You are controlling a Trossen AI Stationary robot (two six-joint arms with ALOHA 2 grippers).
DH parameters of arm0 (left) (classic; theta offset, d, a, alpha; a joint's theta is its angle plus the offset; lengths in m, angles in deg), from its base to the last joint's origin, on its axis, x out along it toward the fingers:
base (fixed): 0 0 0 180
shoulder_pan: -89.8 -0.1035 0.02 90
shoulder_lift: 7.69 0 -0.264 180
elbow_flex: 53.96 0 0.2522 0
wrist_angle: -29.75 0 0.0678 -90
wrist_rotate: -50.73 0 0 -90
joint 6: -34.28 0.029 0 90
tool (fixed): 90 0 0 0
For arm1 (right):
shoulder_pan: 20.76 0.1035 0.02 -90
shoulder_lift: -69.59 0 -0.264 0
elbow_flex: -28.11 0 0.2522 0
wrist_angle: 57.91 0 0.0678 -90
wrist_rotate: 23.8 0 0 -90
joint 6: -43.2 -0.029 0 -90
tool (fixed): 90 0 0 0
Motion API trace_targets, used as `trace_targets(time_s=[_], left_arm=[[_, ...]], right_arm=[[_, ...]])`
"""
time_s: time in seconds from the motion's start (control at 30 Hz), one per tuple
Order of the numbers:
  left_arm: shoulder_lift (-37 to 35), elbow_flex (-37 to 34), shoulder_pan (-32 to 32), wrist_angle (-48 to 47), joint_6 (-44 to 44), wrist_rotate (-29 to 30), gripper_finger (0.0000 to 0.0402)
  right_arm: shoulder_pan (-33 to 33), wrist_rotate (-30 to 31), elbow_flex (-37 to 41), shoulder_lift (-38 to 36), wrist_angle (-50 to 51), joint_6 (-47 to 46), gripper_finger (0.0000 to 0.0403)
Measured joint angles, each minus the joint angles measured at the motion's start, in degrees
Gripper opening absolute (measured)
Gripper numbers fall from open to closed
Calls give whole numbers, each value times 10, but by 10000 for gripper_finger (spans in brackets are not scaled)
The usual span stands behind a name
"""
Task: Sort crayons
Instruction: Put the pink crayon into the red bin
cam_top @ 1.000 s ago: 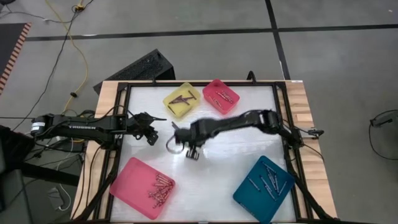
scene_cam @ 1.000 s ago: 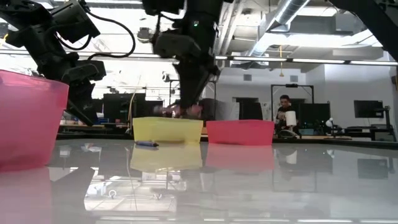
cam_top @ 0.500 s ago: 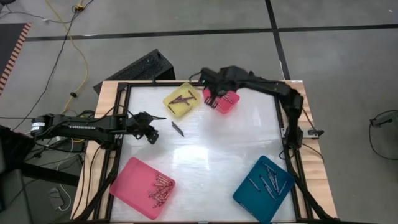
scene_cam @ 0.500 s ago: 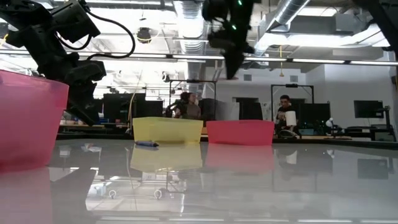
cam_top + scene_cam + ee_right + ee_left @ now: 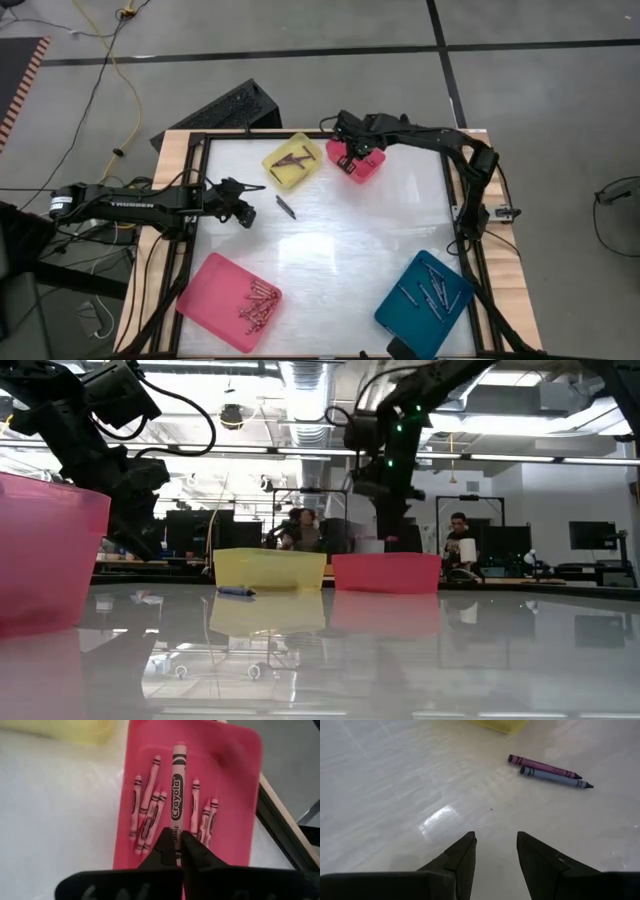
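Pink crayon [image 5: 176, 795] sits clamped in the right tool [image 5: 175, 851], fingers together on its end, hanging over the small pink tray [image 5: 366, 170] among other pink crayons. The left tool [image 5: 495, 851] hovers above the white worktop [image 5: 340, 240], fingers apart, near two loose crayons [image 5: 550, 771].

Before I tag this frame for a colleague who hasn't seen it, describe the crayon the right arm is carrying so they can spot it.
Find the small pink tray at the table's far edge, beside the yellow tray. The right gripper hovers over it, shut on a pink crayon. The other pink crayons lie in the tray; this one is pinched by its end and held above them.
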State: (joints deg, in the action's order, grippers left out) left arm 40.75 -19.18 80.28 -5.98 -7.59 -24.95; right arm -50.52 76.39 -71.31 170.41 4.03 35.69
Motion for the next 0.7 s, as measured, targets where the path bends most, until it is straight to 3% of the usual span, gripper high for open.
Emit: trace_targets(time_s=[0.27,0.7], left_arm=[[0,0,0,0,-22,12,133],[0,0,0,0,-37,14,133]], right_arm=[[-8,-10,61,0,-76,-34,11],[-19,-18,46,0,-70,-45,97]])
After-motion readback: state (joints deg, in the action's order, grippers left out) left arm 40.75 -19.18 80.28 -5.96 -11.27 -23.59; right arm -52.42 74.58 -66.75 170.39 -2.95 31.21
